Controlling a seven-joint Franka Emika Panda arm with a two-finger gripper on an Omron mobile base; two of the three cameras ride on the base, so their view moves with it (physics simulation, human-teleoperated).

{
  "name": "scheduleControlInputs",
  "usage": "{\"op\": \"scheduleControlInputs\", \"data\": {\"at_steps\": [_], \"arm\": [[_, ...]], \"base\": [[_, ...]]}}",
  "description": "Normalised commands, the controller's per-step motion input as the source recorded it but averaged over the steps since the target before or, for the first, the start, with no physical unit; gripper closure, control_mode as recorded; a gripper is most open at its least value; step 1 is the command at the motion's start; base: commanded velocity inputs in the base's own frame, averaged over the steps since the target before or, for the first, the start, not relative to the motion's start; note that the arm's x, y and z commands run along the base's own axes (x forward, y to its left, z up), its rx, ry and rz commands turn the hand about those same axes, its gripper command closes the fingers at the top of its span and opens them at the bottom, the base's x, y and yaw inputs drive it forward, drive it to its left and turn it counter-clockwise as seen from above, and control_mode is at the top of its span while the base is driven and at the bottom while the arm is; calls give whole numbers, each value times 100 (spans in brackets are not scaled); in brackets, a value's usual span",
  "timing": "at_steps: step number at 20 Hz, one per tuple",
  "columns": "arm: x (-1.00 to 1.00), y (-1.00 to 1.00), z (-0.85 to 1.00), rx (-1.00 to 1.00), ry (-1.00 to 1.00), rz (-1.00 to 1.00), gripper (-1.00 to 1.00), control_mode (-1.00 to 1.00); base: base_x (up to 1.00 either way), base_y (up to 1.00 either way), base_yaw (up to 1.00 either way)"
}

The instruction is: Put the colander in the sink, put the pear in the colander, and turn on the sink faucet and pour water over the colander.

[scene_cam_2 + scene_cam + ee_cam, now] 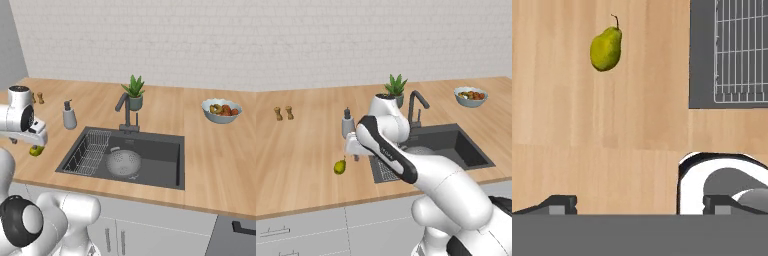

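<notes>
I judge step one done — the colander (123,163) sits in the sink (160,150) beside the wire rack (91,150). Left: the pear (605,48), lying on the counter (301,145) near the sink's left edge, and the faucet (125,112). My gripper (640,205) hovers over the counter, jaws wide apart, empty. I count one colander, one pear, one faucet.
</notes>
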Motion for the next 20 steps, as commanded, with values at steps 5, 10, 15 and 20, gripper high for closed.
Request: {"op": "scheduleControlInputs", "data": {"at_steps": [5, 10, 15, 20], "arm": [[7, 35, -30, 0, -1, -37, -100, -100], [30, 24, -25, 0, -1, -35, -100, -100], [43, 4, -27, 0, 1, -30, -100, -100], [45, 19, -26, 0, 3, -24, -100, -100]], "base": [[0, 0, 0], [0, 0, 0], [0, 0, 0], [0, 0, 0]]}}
